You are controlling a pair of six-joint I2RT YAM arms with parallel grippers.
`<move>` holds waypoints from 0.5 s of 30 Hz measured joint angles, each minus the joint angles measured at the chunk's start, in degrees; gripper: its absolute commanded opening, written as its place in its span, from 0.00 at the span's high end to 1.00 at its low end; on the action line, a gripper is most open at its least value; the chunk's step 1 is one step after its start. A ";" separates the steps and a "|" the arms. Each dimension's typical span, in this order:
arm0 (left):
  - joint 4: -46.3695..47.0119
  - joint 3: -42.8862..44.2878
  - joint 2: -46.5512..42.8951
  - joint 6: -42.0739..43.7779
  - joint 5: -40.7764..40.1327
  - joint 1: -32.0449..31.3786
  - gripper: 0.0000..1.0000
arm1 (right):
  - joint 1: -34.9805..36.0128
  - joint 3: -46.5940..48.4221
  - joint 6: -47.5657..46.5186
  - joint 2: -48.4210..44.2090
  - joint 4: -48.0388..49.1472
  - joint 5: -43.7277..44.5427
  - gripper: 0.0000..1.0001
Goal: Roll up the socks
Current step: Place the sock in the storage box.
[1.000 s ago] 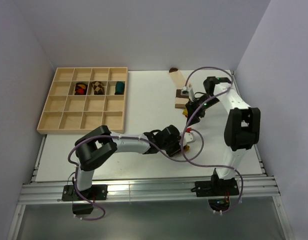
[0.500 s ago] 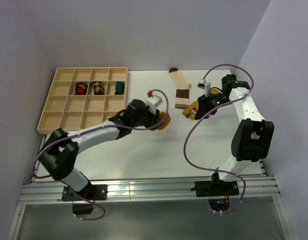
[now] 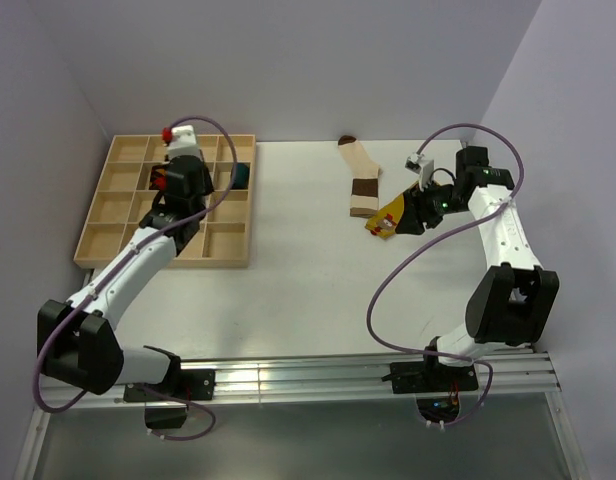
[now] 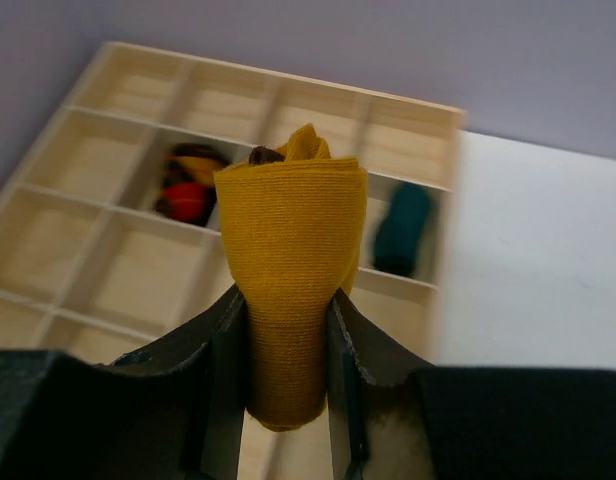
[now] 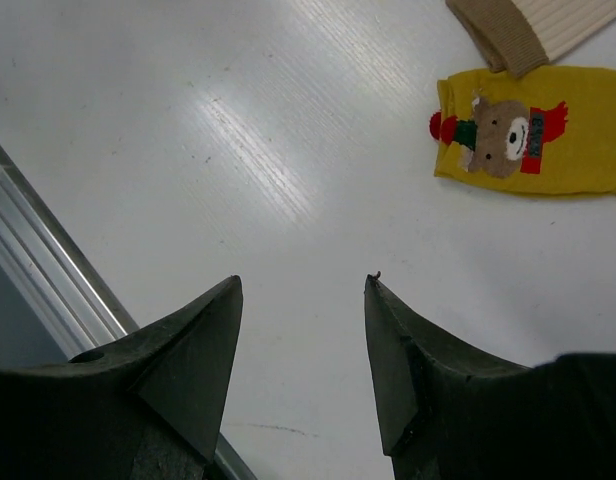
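Left gripper (image 4: 285, 330) is squeezed tight on the rolled orange sock (image 4: 293, 230), up over the wooden tray (image 4: 238, 75) at the table's far left corner. Lower it deep into a free box first, then let go, or it may unroll. Right gripper (image 5: 303, 300) hangs open by the yellow sock (image 5: 528, 140), near the far right edge.

A white bench (image 3: 288, 290) fills the middle of a small, closed-in booth. Behind it rises a plain, pale lilac-grey back wall (image 3: 288, 60). A left wall (image 3: 33, 150) and a right wall (image 3: 578, 140) of the same colour slant in on either side. Silver metal rails (image 3: 308, 380) run along the near edge and catch a bright glare. Below them lies a dull grey surface (image 3: 308, 440). Light leaves a streaky sheen on the bench top.
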 measured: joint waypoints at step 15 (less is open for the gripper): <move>3.04 0.57 12.85 5.46 -18.10 18.82 1.00 | 0.00 -0.46 0.11 1.44 -0.09 -1.27 0.41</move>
